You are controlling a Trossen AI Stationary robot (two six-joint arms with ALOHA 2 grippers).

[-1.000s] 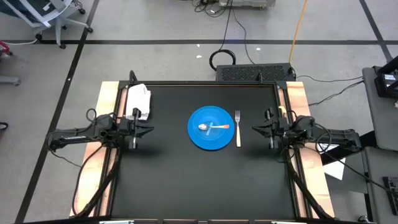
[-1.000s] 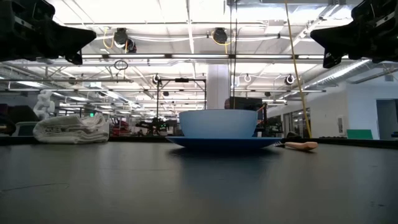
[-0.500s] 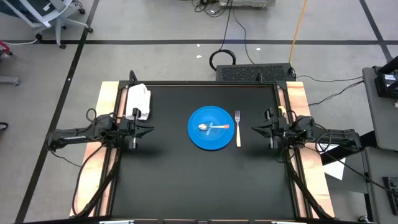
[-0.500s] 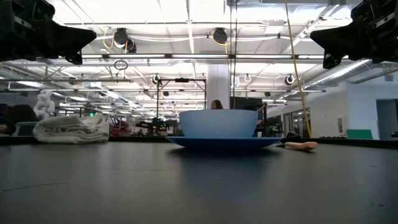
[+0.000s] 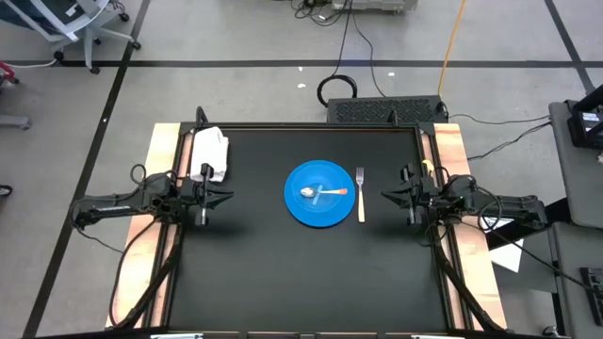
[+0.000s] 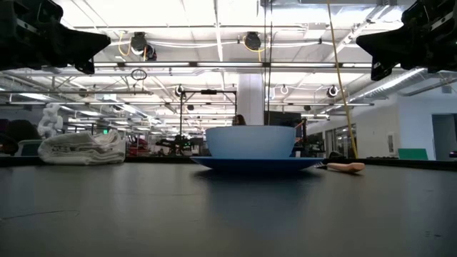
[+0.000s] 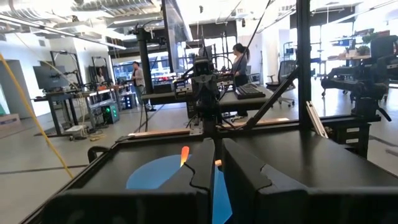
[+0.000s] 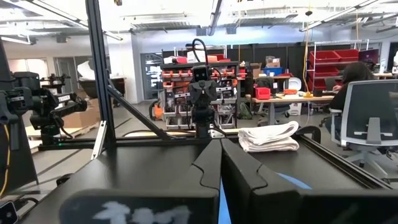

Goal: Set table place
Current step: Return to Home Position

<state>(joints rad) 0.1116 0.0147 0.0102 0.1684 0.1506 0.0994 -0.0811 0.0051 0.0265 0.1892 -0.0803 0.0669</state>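
Observation:
A blue plate (image 5: pixel 319 193) lies at the middle of the black table (image 5: pixel 273 273), with a blue bowl (image 6: pixel 250 141) on it in the low view. A spoon with an orange handle (image 5: pixel 323 191) lies in the dish. A fork (image 5: pixel 360 193) lies on the table right of the plate. A folded white cloth (image 5: pixel 209 153) lies at the far left. My left gripper (image 5: pixel 226 196) hovers shut at the left edge, clear of the table. My right gripper (image 5: pixel 387 195) hovers shut at the right edge, pointing at the fork.
Light wooden strips (image 5: pixel 160 169) run along the table's left and right sides. A black box with cables (image 5: pixel 384 110) stands behind the far edge. People stand among benches in the room beyond (image 7: pixel 239 59).

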